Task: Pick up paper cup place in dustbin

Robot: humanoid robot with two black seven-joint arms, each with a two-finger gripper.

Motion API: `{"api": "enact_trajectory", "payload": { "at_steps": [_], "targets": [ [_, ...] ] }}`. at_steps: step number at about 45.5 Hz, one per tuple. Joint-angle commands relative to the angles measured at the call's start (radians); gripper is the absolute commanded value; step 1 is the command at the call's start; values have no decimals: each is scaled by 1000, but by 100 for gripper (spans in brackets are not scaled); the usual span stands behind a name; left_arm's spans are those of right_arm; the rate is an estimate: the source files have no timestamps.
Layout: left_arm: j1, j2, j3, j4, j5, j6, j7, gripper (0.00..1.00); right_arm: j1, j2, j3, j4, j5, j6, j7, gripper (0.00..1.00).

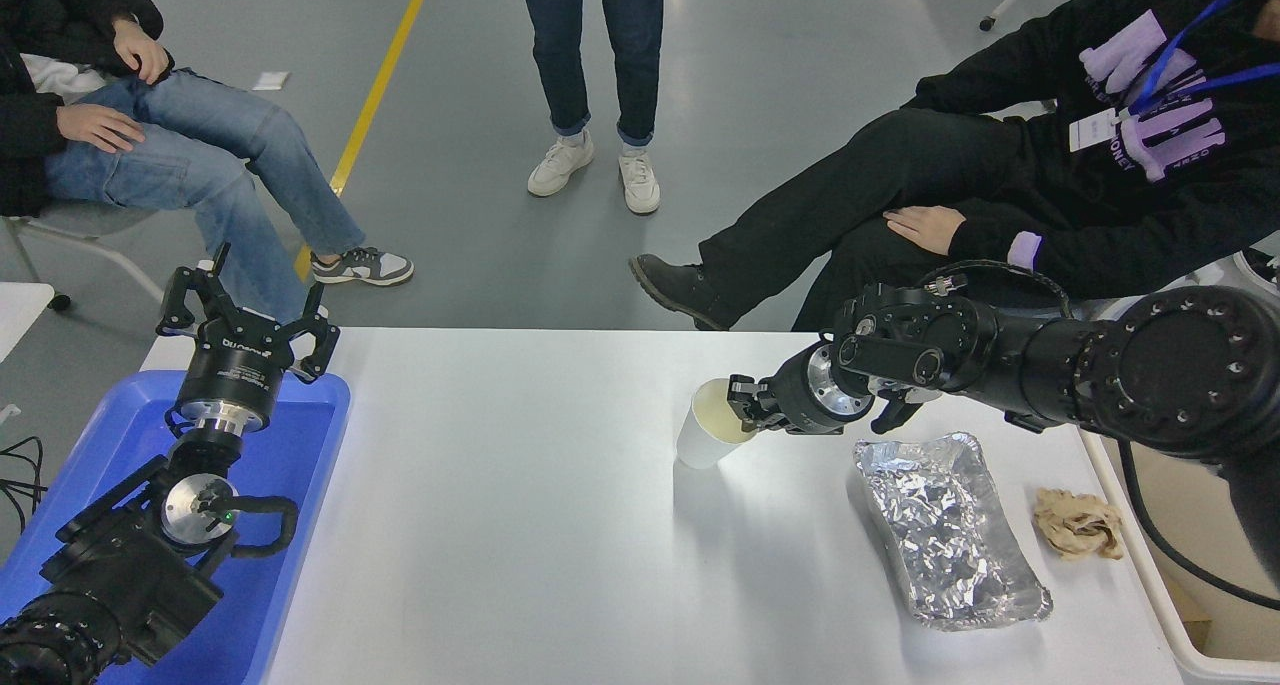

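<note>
The paper cup is white with a pale yellowish inside and leans over on the table right of centre, its mouth turned toward my right gripper. That gripper reaches in from the right and is shut on the cup's near rim, one finger inside the mouth. The cup's base touches or hovers just over the table; I cannot tell which. Only the rim and part of the inside of the cream dustbin show at the right edge, behind my right arm. My left gripper is parked, open, over the blue tray.
A crumpled silver foil tray lies just below my right arm, a crumpled brown paper wad to its right. The blue tray sits at the table's left end. Three people are at the far side, and a black shoe is stretched toward the table edge.
</note>
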Motion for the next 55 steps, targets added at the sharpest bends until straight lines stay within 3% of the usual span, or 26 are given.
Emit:
{"api": "enact_trajectory", "payload": {
  "at_steps": [1,9,18,29,47,55],
  "targets": [
    [0,0,0,0,0,1,1,98,266,-64,-151,149,4,146,4,0],
    [0,0,0,0,0,1,1,98,454,-149,-187,224,3,323,6,0],
    [0,0,0,0,0,1,1,98,669,-219,-211,255,3,323,4,0],
    [0,0,0,2,0,1,1,98,815,-227,-292,319,4,323,4,0],
    [0,0,0,0,0,1,1,98,850,-231,-369,347,6,323,3,0],
    [0,-2,-2,2,0,2,-1,98,849,-346,-464,344,4,323,3,0]
  ]
}}
